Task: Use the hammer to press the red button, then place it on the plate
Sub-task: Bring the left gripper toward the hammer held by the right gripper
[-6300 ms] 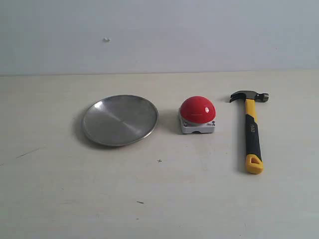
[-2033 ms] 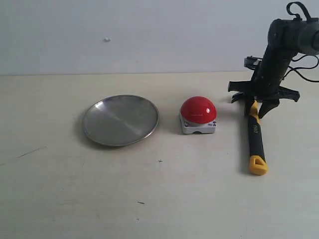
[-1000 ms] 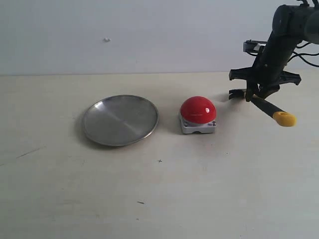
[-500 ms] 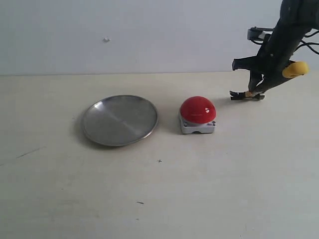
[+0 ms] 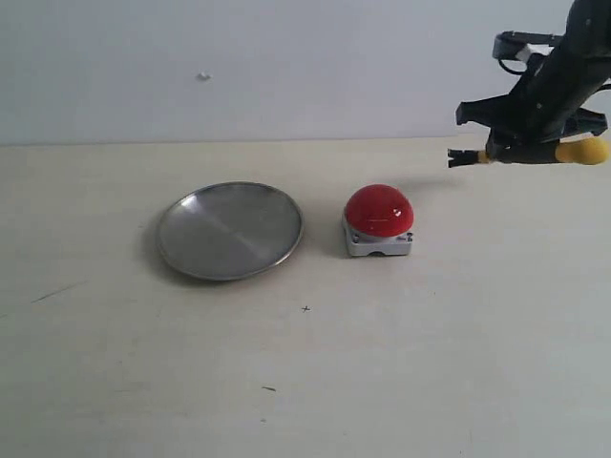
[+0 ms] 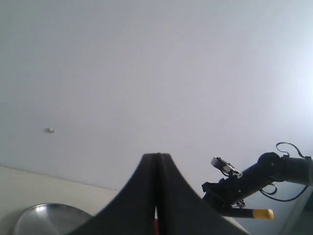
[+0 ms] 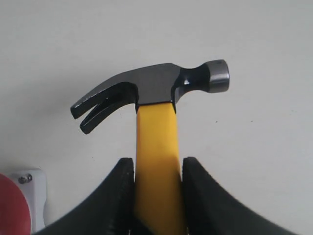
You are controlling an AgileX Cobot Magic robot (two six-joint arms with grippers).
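Across the pale table (image 5: 401, 382), left to right: plate (image 5: 229, 231) bare and well apart from the action. Red button (image 5: 379, 210) near its right rim, seemingly not yet pressed. Hammer (image 5: 582, 151) held in the air up and to the right of the button, roughly level, head toward the button, yellow end outward. Clamped by the right gripper (image 5: 523, 124) on the yellow handle just below the head.

For a clean press: carry the head left to a spot over the crown of the dome, turn the round face down rather than the claw, then lower straight and gently. Avoid off-centre contact, for risk of a slide off the glossy curve or a tipped base.

Only in the exterior view: whole plate and whole button together. Only in the right wrist view: fingers (image 7: 122, 196) pinching both sides of the handle, claw told from face, a corner of the button's grey base. Only in the left wrist view: left gripper (image 6: 157, 161) closed tight, nothing between.
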